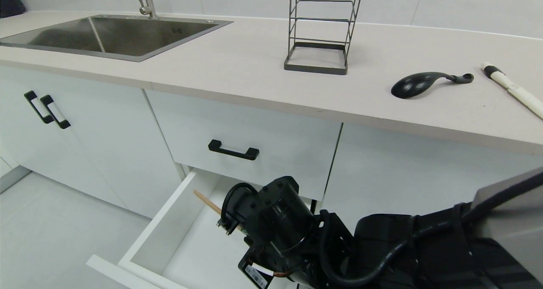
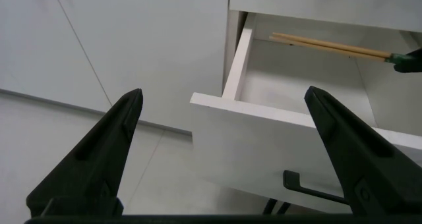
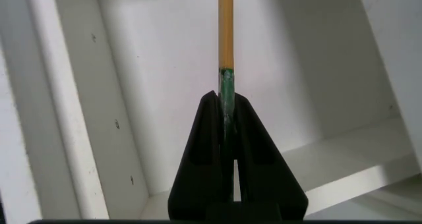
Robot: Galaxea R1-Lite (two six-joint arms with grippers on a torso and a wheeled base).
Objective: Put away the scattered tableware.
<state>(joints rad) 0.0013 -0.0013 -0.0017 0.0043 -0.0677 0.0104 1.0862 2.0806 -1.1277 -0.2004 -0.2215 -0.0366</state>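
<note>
Right claw point(image 3: 227, 104) is clamped on chopsticks point(image 3: 225, 26) over the open drawer point(image 1: 169, 221), lower middle; left claw point(image 2: 223, 95) is spread, empty. Black spoon point(image 1: 413, 85) and white-handled utensil point(image 1: 515, 91) are left on the surface point(image 1: 237, 64), right side.

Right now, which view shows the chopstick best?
Left wrist view: the chopstick shows nearly full length over the open drawer. Right wrist view shows its green end clamped in the right gripper; head view, its tip past the wrist.

A kitchen: steel sink point(image 1: 127, 36) with faucet point(image 1: 147, 2) set in a countertop point(image 1: 237, 64) (white cabinets point(image 1: 93, 153) below).
</note>
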